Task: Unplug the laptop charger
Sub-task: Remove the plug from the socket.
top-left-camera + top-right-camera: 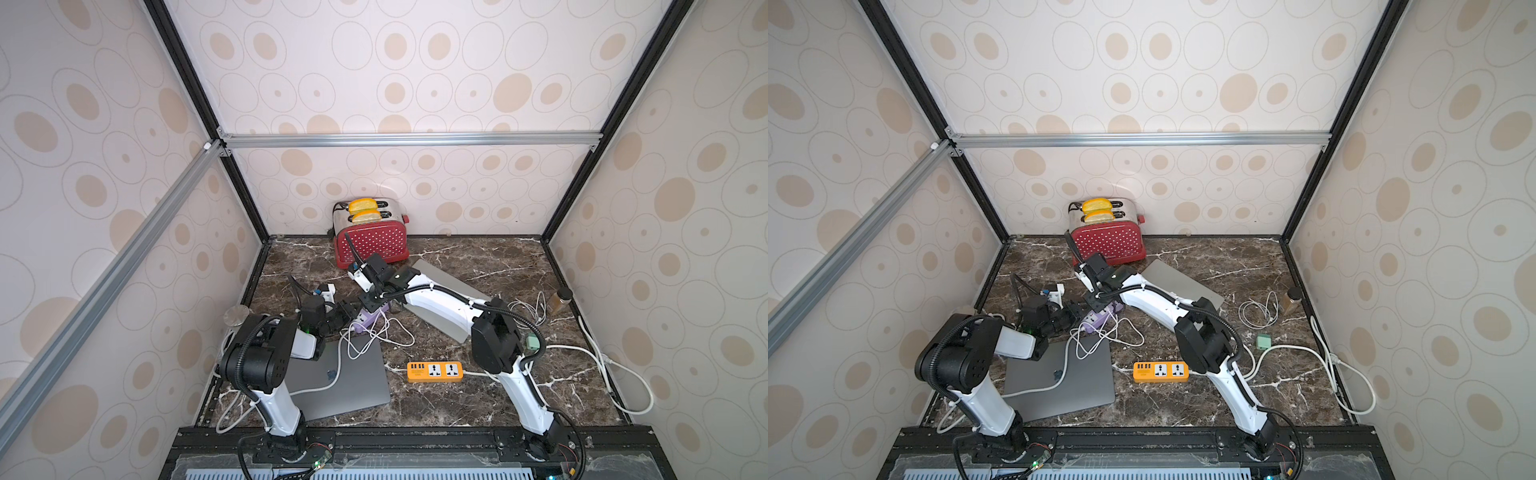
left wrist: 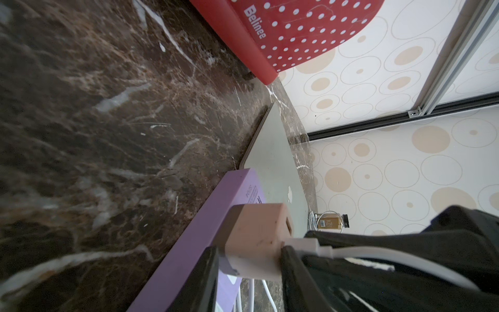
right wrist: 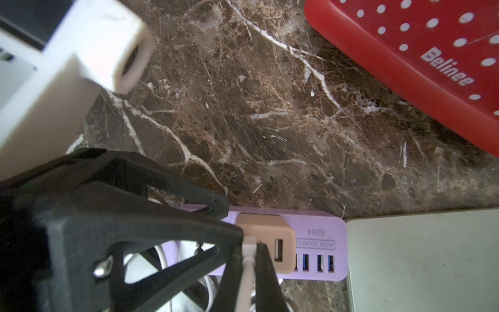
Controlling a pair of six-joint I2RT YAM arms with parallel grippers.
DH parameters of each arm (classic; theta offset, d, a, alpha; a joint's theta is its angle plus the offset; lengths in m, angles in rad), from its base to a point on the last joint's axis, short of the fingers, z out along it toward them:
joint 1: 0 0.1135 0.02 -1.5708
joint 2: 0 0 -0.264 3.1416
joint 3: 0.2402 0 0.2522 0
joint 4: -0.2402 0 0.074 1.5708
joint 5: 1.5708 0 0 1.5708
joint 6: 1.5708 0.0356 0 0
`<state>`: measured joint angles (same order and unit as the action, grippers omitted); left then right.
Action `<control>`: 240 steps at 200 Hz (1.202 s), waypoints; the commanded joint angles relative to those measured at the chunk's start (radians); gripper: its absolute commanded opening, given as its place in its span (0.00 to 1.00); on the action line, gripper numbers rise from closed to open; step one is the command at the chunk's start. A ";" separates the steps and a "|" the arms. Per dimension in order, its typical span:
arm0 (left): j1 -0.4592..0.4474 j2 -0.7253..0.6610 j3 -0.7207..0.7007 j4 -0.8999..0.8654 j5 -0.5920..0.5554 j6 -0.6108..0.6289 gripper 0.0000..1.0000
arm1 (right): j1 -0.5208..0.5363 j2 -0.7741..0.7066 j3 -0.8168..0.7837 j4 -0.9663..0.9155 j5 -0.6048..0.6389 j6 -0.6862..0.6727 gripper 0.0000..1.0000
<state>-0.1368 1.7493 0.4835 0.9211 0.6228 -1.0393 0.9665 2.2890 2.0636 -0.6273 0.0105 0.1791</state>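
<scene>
**Student:** Where is the charger sitting?

**Tutor:** The peach charger (image 2: 256, 237) is sitting plugged into the purple power strip (image 3: 318, 243). The strip is lying on the marble table (image 1: 457, 411), with one end just beside the silver laptop (image 3: 418, 256) and in front of the red toaster (image 1: 372, 245).

**Student:** What is the left gripper doing?

**Tutor:** The left gripper (image 2: 251, 259) is holding its jaws part open around the charger's body. In the left wrist view, one black finger is standing on each side of it.

**Student:** And the right one?

**Tutor:** The right gripper (image 3: 249, 258) is pinching the white cable (image 3: 249, 244) just where its plug is entering the charger. Its jaws are standing almost together, with only the cable between them.

**Student:** What are the top views adding?

**Tutor:** In both top views the two arms are meeting over the purple strip and hiding the charger. Loops of white cable are lying beside the strip and trailing over the lid of the closed grey laptop (image 1: 345, 382). An orange power strip (image 1: 434, 371) is lying well apart, nearer the front edge.
</scene>
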 commanded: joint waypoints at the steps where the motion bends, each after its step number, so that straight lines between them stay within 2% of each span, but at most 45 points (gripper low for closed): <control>1: -0.002 0.082 -0.036 -0.298 -0.124 0.033 0.39 | 0.029 -0.087 -0.016 0.035 -0.085 0.005 0.00; 18: -0.002 0.084 -0.036 -0.301 -0.128 0.034 0.39 | 0.007 -0.110 -0.039 0.065 -0.160 0.041 0.00; 61: -0.003 0.083 -0.034 -0.311 -0.135 0.036 0.39 | -0.001 -0.101 0.006 0.024 -0.170 0.059 0.00; 81: -0.002 0.083 -0.036 -0.314 -0.135 0.040 0.39 | -0.041 -0.141 -0.105 0.185 -0.336 0.157 0.00; 89: -0.002 0.082 -0.036 -0.315 -0.135 0.040 0.39 | -0.049 -0.153 -0.127 0.218 -0.359 0.178 0.00; 166: -0.002 0.082 -0.020 -0.334 -0.140 0.050 0.39 | 0.061 -0.020 0.226 -0.194 0.047 -0.052 0.00; 179: -0.003 0.082 -0.020 -0.332 -0.138 0.050 0.39 | 0.065 -0.004 0.261 -0.206 0.056 -0.048 0.00; 211: -0.003 0.062 -0.019 -0.344 -0.136 0.064 0.39 | 0.064 -0.014 0.207 -0.171 0.064 -0.039 0.00; 240: -0.003 -0.011 -0.013 -0.401 -0.159 0.119 0.40 | 0.061 -0.013 0.193 -0.190 0.080 -0.038 0.00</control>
<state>-0.1356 1.7596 0.4984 0.7517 0.5278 -0.9821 1.0344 2.2616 2.2765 -0.7788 0.0536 0.1509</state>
